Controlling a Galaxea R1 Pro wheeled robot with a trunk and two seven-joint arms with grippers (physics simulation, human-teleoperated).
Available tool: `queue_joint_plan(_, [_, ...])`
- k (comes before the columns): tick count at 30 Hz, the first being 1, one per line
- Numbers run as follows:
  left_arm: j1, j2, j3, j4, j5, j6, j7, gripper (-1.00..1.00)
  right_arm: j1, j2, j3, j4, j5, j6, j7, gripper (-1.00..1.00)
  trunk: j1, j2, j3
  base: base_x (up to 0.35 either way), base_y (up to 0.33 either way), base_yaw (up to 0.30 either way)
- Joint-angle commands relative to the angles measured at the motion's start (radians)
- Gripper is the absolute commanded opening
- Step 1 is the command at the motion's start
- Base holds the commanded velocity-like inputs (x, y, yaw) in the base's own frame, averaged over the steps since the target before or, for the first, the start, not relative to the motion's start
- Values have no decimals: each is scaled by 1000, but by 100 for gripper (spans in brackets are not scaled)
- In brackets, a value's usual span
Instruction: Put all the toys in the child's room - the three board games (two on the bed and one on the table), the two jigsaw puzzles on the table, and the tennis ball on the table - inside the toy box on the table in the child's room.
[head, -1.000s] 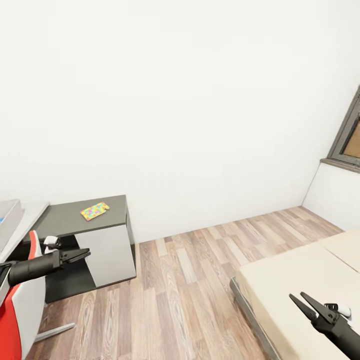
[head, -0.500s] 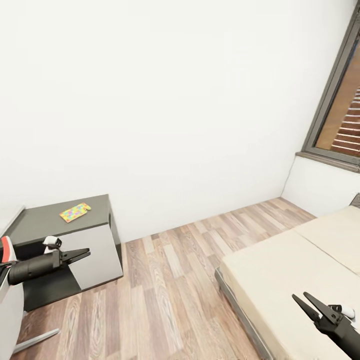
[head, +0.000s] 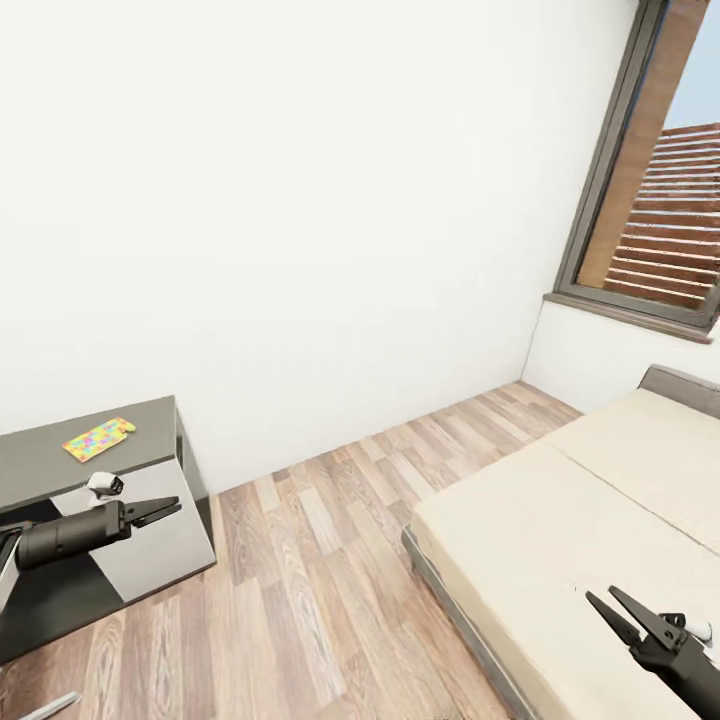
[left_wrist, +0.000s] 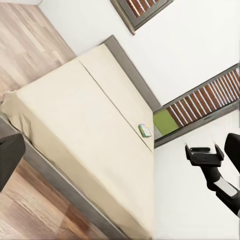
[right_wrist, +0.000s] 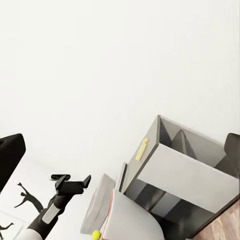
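A: Start big. What fills the room?

B: The bed (head: 560, 540), two cream pads side by side, lying beside the wood-plank floor (head: 330, 560). In the left wrist view a small green-and-white board game (left_wrist: 145, 130) lies flat on the far pad near the wall.

A: And the table?

B: Its dark grey lower section (head: 90, 455) stands against the white wall. One multicoloured jigsaw puzzle (head: 98, 438) lies flat on top. In the right wrist view the light grey toy box (right_wrist: 97, 207) shows edge-on further along; its contents are hidden. The tennis ball (right_wrist: 96, 234) sits near it.

A: The grippers?

B: The left gripper (head: 165, 510) has its fingers wide open, holding nothing, in the air before the table's side section. The right gripper (head: 618, 610) is spread in a moderate V, empty, above the bed.
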Motion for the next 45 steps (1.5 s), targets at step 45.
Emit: queue_joint_plan(45, [0,-4,-1,0,0,11,-4,100,-3,0,-14,14,-1,11,1,100,1,-2,-8,0,-23,-274])
